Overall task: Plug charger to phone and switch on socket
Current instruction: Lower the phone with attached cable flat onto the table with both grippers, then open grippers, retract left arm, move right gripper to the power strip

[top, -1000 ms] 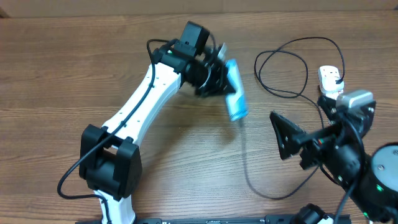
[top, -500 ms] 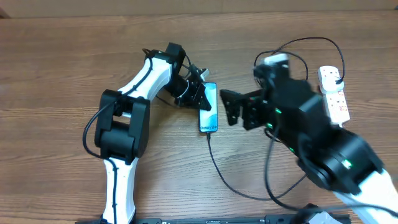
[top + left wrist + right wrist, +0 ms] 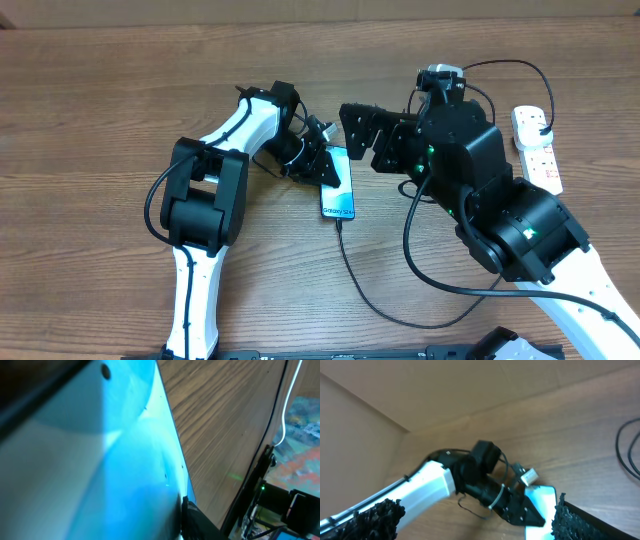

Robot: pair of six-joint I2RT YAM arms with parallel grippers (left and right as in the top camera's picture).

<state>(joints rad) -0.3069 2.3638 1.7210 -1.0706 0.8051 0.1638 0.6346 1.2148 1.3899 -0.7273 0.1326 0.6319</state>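
The phone lies flat, screen up, near the middle of the wooden surface. Its long axis runs 12 to 6 o'clock, with the "Galaxy S24" text at the 6 o'clock end. The charger meets that end, though the overhead view is too coarse to show whether its tip is fully seated. Its thin black cable runs off toward 5 o'clock and sweeps round under the right arm.

The left end effector sits against the phone's 10 o'clock corner. The blue screen fills the left wrist view, so I cannot tell whether the fingers are clamped on the phone's edge or only touching it. The right end effector hovers just at 1 o'clock from the phone, its jaws spread wide and holding nothing.

The socket lies well apart, toward the 3 o'clock edge of the surface, with a black cable reaching its 12 o'clock end.
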